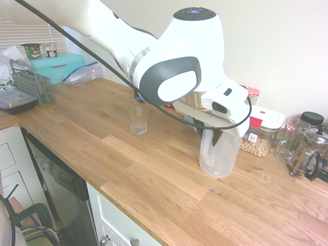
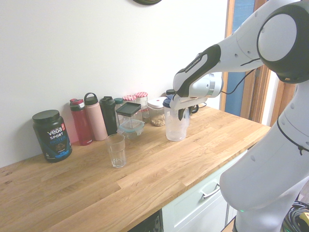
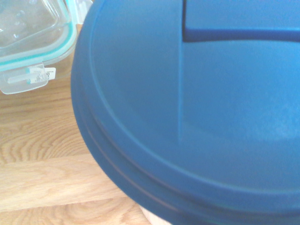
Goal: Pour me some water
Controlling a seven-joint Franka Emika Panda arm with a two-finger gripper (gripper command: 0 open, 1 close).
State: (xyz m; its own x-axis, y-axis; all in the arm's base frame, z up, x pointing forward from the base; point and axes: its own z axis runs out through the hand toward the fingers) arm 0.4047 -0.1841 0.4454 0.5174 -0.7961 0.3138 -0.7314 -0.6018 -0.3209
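A: Where's the pitcher?
B: Upright on the tabletop, between the front edge and the containers along the wall. Its body is cloudy, translucent and tall, under a round blue lid with smooth, stepped rims.

A: And the arm?
B: It rises beyond the front edge, bends high up, then reaches across. The hand tips down at the pitcher's upper part, with the jaws right by it.

A: Gripping it?
B: I can't tell whether they're open or closed on it.

A: What's nearby?
B: A low clear box with a teal seal, and a clear tub of small beige pieces under a white and red lid. Further along are a glass mug and a French press.

A: The drinking glass?
B: Upright, well apart from the pitcher, clear, with faceted sides. Behind it stand a glossy red bottle and a matte pink one with a looped black cap. A rounded black tub stands at the end of that row.
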